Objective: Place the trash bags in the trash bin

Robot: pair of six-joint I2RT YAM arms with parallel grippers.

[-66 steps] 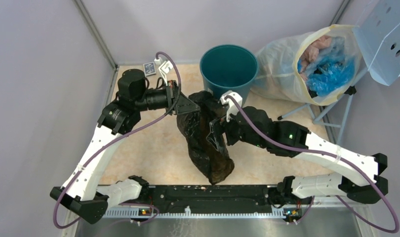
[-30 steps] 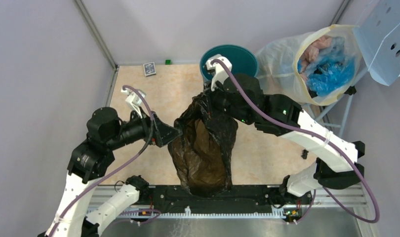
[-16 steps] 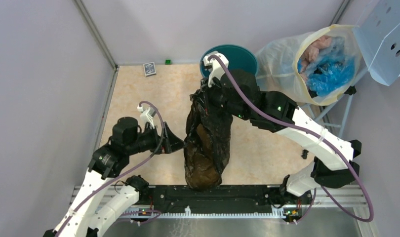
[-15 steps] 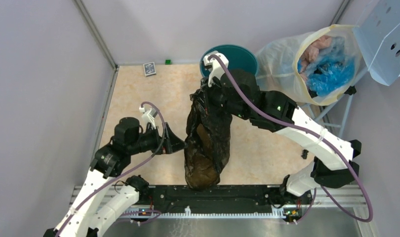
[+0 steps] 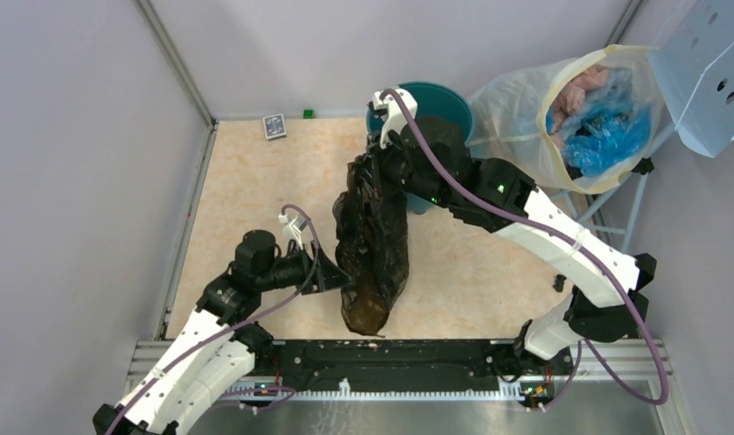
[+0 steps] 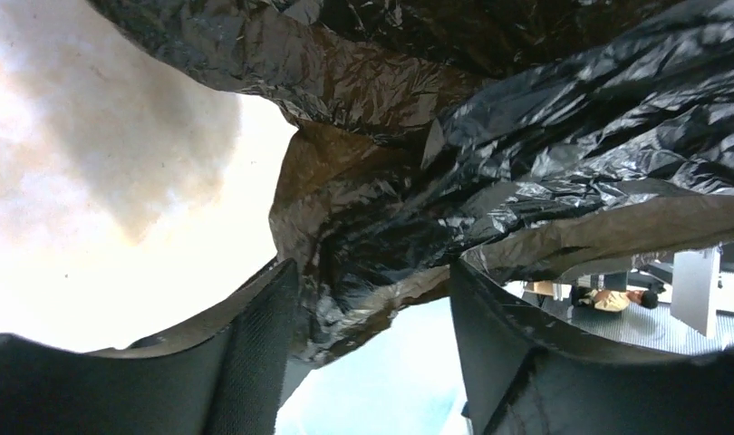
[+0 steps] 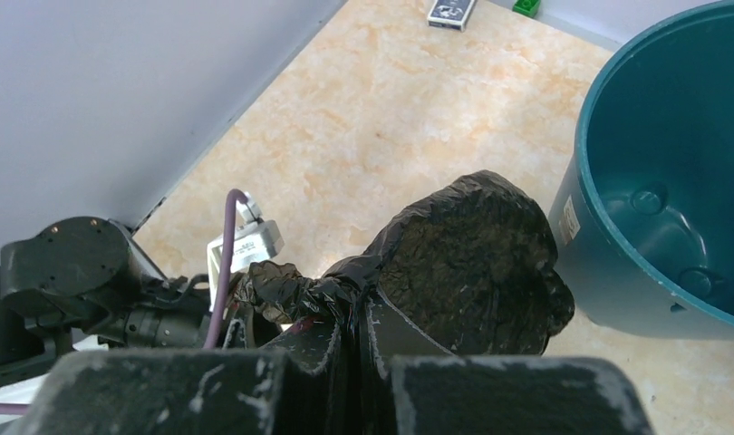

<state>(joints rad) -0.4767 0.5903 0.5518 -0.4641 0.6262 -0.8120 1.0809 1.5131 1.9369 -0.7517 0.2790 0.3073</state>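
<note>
The left gripper [image 5: 332, 279] sits low beside the hanging trash bag [image 5: 372, 237]. Its jaws are parted, with a fold of the black plastic between the fingers [image 6: 255, 353], and nothing shows that fold clamped. If it bites only a thin wrinkle, the glossy film may slide out, or tear under a pull.

In the middle the bag hangs long and slack, its lower end near the front rail; whether it touches the table cannot be told. That loose tail could drag, swing or snag on the left arm once the bag is carried.

Above it, the right gripper [image 5: 383, 161] is pinched tight on the bag's gathered neck, close by the near rim of the trash bin [image 5: 440, 95]. The bag's weight seems to hang from that single pinch, so a slip there would drop it outside the bin. The bag looks narrower than the bin's mouth but may still drape over the rim or tip the bin. Further right, the translucent sack [image 5: 513, 118] lies just beside the bin and could be nudged.
</note>
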